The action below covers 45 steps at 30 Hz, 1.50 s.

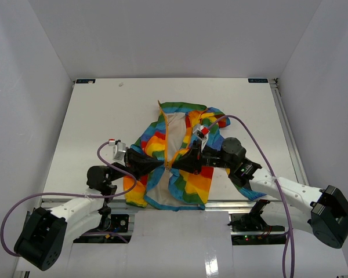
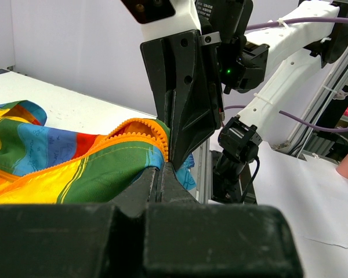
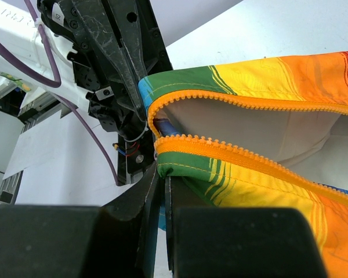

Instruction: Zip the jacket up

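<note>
The rainbow-striped jacket (image 1: 188, 174) lies open near the table's front edge, its cream lining showing between two orange zipper edges. My left gripper (image 1: 162, 165) and right gripper (image 1: 174, 164) meet tip to tip at the jacket's lower front. In the left wrist view my left gripper (image 2: 160, 168) is shut on the jacket's hem (image 2: 104, 168) beside the orange zipper teeth (image 2: 145, 126). In the right wrist view my right gripper (image 3: 162, 174) is shut on the other panel's bottom corner (image 3: 185, 162), just under its orange zipper (image 3: 243, 153). The zipper is unjoined.
The white table (image 1: 104, 116) has walls on the left, back and right. A metal rail (image 1: 238, 202) runs along the front edge under the jacket's hem. Purple cables (image 1: 249, 139) loop over the right arm and beside the left arm.
</note>
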{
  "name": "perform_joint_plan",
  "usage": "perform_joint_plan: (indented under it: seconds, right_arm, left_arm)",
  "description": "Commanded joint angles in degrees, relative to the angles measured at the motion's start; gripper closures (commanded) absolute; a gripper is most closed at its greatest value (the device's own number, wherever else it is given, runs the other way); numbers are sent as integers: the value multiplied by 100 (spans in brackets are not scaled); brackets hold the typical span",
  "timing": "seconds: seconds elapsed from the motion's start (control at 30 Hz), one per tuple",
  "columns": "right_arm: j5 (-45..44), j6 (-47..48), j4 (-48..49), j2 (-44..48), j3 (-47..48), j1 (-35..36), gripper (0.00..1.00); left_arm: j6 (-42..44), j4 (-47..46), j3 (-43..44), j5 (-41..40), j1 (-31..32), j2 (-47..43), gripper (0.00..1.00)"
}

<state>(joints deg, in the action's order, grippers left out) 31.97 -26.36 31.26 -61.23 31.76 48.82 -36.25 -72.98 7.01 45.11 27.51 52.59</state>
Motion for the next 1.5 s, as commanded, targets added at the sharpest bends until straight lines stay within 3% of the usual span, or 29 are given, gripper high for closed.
perform_joint_plan:
  seconds: [0.0,1.47]
  right_arm:
    - [152,87,381,-11,-64,5,92]
    - [-199,131,434,173,68,14,92]
  left_arm:
    - [-74,-66,160,22,18,30,100]
    - [-400,-331,328,463,18,463,100]
